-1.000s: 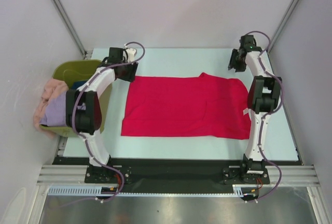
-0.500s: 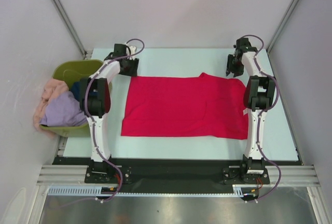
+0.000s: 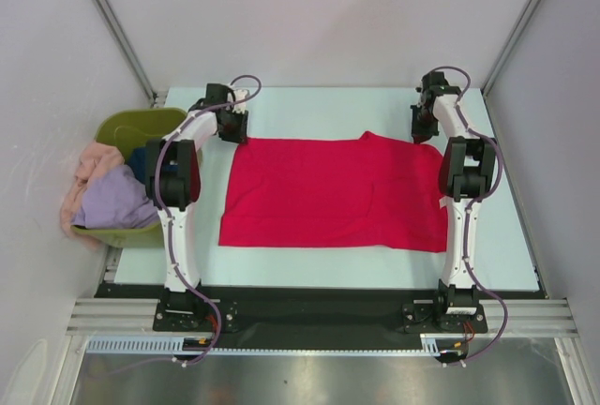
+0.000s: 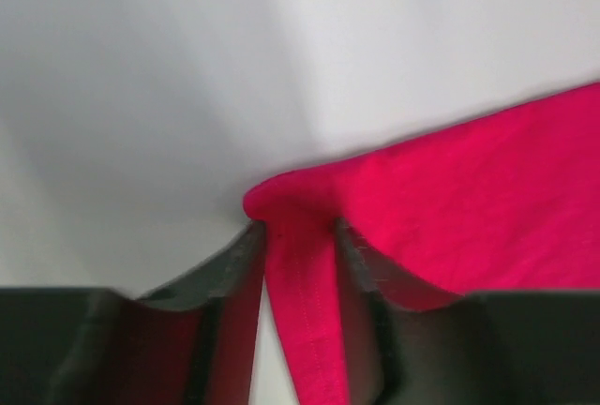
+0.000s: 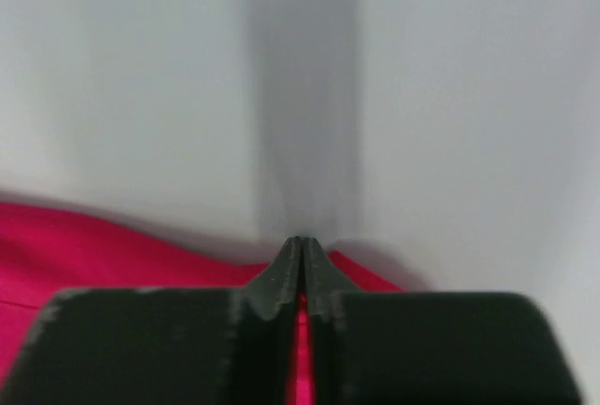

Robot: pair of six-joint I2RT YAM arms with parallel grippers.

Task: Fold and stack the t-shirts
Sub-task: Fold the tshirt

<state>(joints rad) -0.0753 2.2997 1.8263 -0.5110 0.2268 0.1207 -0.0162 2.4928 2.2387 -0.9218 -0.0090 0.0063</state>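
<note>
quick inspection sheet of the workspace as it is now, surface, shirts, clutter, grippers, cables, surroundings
surface: pale table, bare around the cloth
job's things: red t-shirt spread flat mid-table; lavender shirt, peach-pink shirt and dark blue shirt heaped unfolded in the olive tub at the left edge
clutter: nothing seen
grippers: left gripper closing on the red t-shirt's far left corner; right gripper jaws together on its far right corner
cables: purple cables loop over each wrist and run down the arms, off the cloth
surroundings: white walls, metal frame posts
</note>
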